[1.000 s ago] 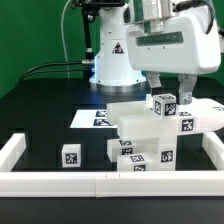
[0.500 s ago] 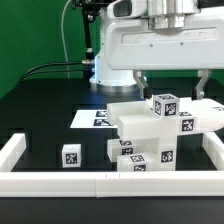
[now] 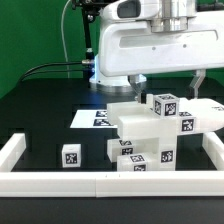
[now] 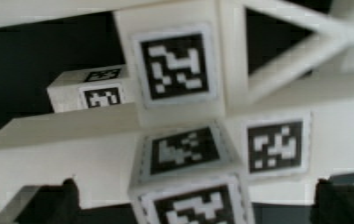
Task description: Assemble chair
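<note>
The chair's white blocky parts stand stacked in the middle of the table, inside the rail. Black-and-white tags face the camera. A small tagged block sits on top of the stack. My gripper hangs open just above the stack, one finger on each side of that block and apart from it. In the wrist view the tagged block lies between my two dark fingertips, with more tagged white parts beyond it. The gripper holds nothing.
A loose tagged white cube lies at the exterior view's left. The long white border rail runs along the front and both sides. The marker board lies behind the stack. The robot base and cables stand at the back.
The gripper has turned so that its broad side faces the camera, and its fingers now straddle the top tagged block. The parts have not moved.
</note>
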Action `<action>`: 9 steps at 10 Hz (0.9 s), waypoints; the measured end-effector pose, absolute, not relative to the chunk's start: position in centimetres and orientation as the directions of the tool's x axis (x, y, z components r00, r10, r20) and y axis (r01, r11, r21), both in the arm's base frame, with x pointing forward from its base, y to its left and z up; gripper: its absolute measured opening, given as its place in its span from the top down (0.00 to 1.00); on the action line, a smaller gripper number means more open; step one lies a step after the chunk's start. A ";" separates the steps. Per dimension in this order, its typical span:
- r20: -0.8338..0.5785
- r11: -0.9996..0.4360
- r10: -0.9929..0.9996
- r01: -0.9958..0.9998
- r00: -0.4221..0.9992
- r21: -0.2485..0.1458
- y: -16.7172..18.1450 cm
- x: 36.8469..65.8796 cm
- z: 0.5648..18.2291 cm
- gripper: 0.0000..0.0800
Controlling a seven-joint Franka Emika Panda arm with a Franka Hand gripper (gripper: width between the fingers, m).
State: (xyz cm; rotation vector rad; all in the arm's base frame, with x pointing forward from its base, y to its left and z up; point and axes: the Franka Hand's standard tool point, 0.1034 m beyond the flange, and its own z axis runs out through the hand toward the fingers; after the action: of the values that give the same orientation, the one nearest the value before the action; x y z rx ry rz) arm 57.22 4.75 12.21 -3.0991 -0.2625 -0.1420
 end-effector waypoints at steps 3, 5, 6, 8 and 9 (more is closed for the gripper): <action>-0.029 -0.998 0.032 0.030 0.999 -0.054 4.7 57.0 11.3 0.19; -0.093 -0.998 0.001 -0.005 0.996 -0.061 4.8 56.8 10.7 0.19; -0.083 -0.998 -0.027 -0.032 0.996 -0.056 4.6 57.1 10.8 0.19; -0.086 -0.996 -0.071 -0.076 0.994 -0.052 4.6 57.1 10.7 0.52; -0.090 -0.988 -0.140 -0.145 0.986 -0.046 4.6 57.1 10.7 0.52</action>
State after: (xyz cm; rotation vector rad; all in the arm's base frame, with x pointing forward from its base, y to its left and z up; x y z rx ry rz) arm 57.06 4.61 10.72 -3.0786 0.2213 0.1339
